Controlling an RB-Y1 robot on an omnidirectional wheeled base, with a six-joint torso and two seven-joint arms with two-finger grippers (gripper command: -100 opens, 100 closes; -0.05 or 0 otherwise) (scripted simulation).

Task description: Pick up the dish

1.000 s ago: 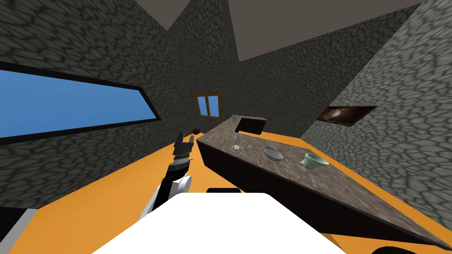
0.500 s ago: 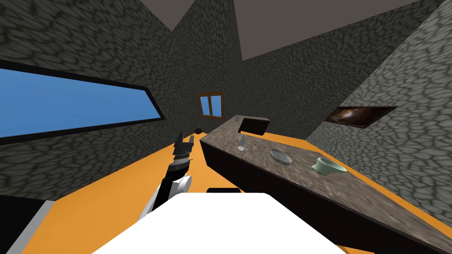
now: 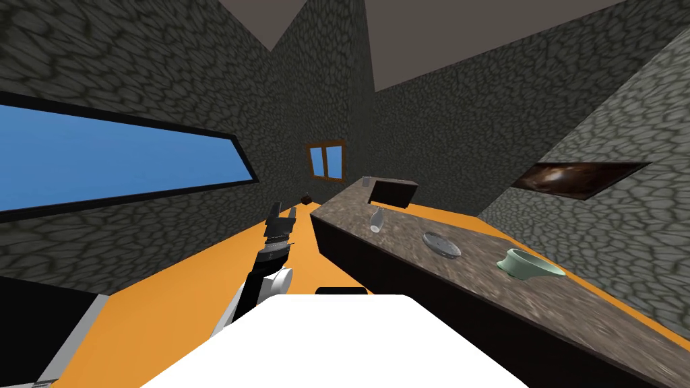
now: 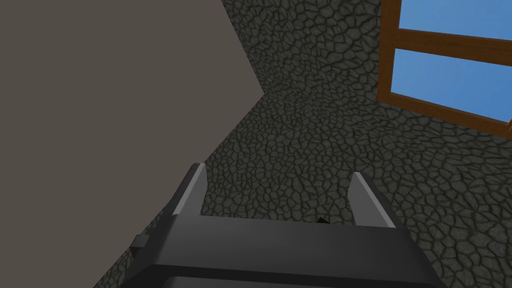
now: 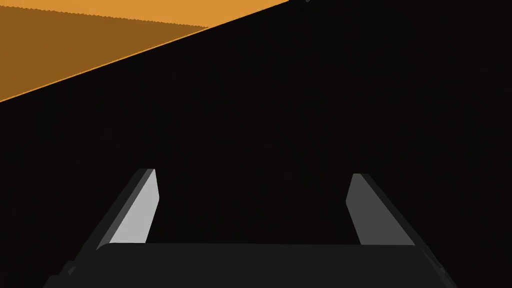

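Observation:
A flat grey dish (image 3: 441,244) lies on the long dark stone-topped counter (image 3: 404,236), to the right of and ahead of me. Beyond the dish, further right, stands a pale green bowl (image 3: 529,265). A clear bottle (image 3: 377,220) stands on the counter on the dish's other side. My left gripper (image 3: 283,214) is held up over the orange floor, left of the counter's near corner and well short of the dish. Its fingers (image 4: 192,192) stand open and empty. My right gripper (image 5: 252,172) is open too, facing a flat black surface.
A small cup (image 3: 366,180) sits at the counter's far end. Stone walls close the room, with a wide window (image 3: 114,158) at left. Orange floor (image 3: 175,289) runs along the counter. A black area (image 3: 34,316) lies at bottom left.
My view has swung to the left, so the counter, dish and bowl sit further right in the picture. The left arm holds the same pose.

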